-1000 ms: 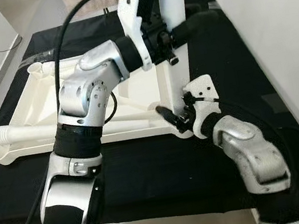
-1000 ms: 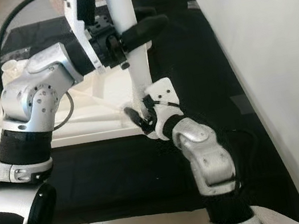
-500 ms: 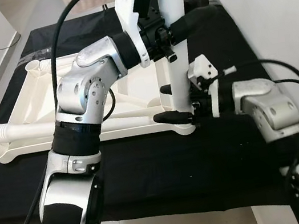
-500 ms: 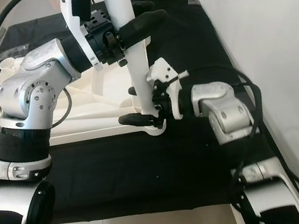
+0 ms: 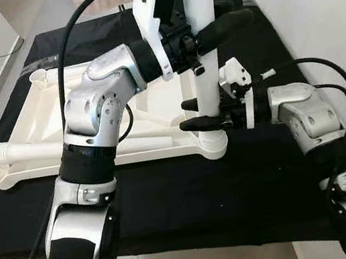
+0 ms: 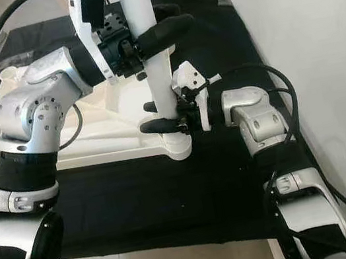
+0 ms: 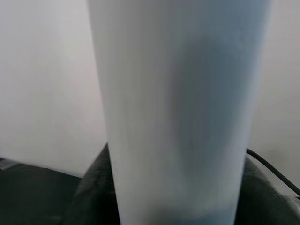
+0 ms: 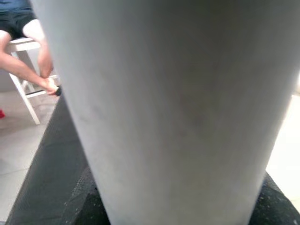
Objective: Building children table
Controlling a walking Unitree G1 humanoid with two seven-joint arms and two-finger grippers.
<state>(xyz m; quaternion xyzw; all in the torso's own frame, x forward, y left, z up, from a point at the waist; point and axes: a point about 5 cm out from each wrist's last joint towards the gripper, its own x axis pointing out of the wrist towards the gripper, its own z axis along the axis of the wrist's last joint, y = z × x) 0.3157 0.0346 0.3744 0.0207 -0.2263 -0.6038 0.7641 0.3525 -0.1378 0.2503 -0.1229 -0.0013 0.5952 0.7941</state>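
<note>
Left eye view: a white table leg [image 5: 203, 37] stands upright in the corner socket of the inverted white tabletop [image 5: 59, 133], which lies on a black-covered surface [image 5: 171, 197]. The left end effector [image 5: 221, 23] grips the leg high up, its black fingers closed around the shaft; the right end effector [image 5: 198, 114] clasps the same leg lower down, just above the socket, one finger on either side. A second white leg [image 5: 42, 149] lies loose across the near side of the tabletop. Right eye view: the same arrangement, with the leg [image 6: 148, 46] vertical, its base seated in the round corner boss [image 6: 179, 145] at the near right corner of the tabletop, and both end effectors touching the shaft, the left above the right. Left wrist view: the white shaft [image 7: 178, 108] runs upright through the frame, with dark finger material at its foot, consistent with a closed grasp. Right wrist view: the shaft [image 8: 173, 103] again dominates; behind it, a person's bare legs [image 8: 33, 51] beside a white stool [image 8: 26, 93] are visible on a tiled floor. Judged progress: one leg is placed in its socket, though whether it is fully tightened cannot be told; the loose leg, and apparently the other corners, remain to be fitted.
</note>
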